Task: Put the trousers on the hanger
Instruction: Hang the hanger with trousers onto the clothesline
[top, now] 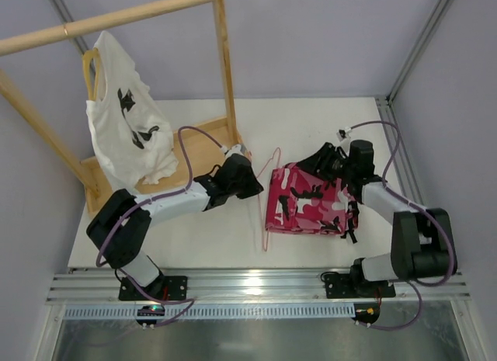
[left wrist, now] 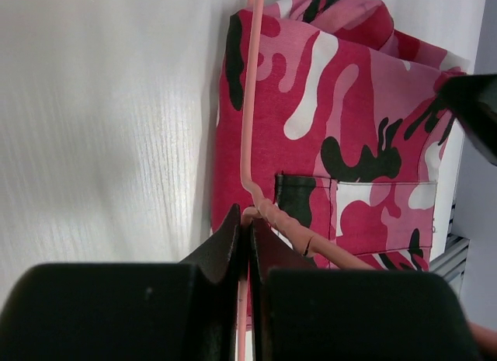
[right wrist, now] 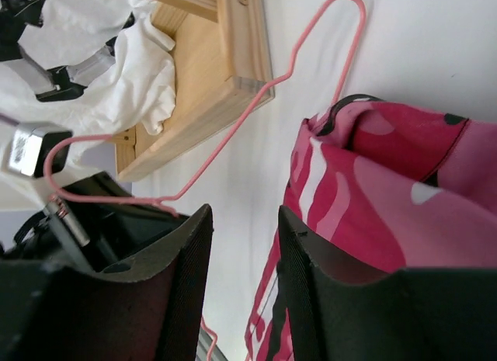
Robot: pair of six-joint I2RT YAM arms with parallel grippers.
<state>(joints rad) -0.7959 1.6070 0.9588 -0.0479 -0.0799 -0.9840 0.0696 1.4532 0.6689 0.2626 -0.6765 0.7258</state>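
Left gripper [left wrist: 247,221] clenched on the hanger [left wrist: 247,105], whose long wire runs near-to-far under the left edge of the folded trousers [left wrist: 349,120]. Right gripper [right wrist: 245,213], the nearer of the 2 to the cloth, jaws apart and empty at its far edge. Bare table [top: 194,237] lies left of the hanger, and the wooden rack [top: 225,66] stands beyond.

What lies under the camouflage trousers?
The white table shows around the trousers. The pink wire hanger meets their edge; its long wire runs beneath, covered by cloth.
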